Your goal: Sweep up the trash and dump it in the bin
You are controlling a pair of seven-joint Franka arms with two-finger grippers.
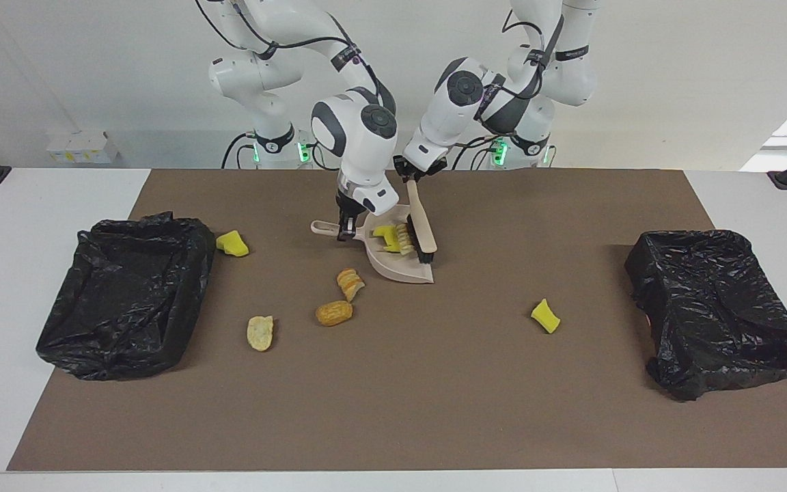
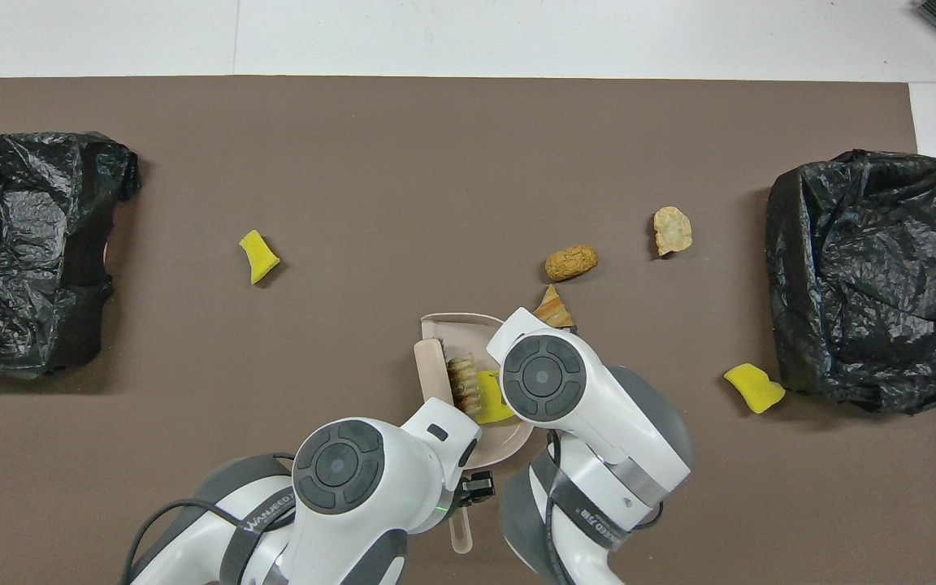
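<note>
Facing view: two trash pieces (image 1: 393, 238) in beige plastic dustpan (image 1: 400, 268), five loose, black-lined bins (image 1: 127, 294) unfed; right pincer (image 1: 345, 232) clamped on dustpan handle, left pincer (image 1: 410, 176) on wooden brush (image 1: 422, 229)

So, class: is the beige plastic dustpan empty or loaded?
Loaded: the beige plastic dustpan holds a yellow sponge chunk and a tan bread-like lump, with the brush against them.

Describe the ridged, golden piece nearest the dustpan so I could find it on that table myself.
Start at the beige dustpan in the middle of the brown mat. Just off its edge toward the right arm's end lies the ridged croissant-like piece. Unlike the smooth oval bun beside it, it is striped with ridges and comes to a point.
</note>
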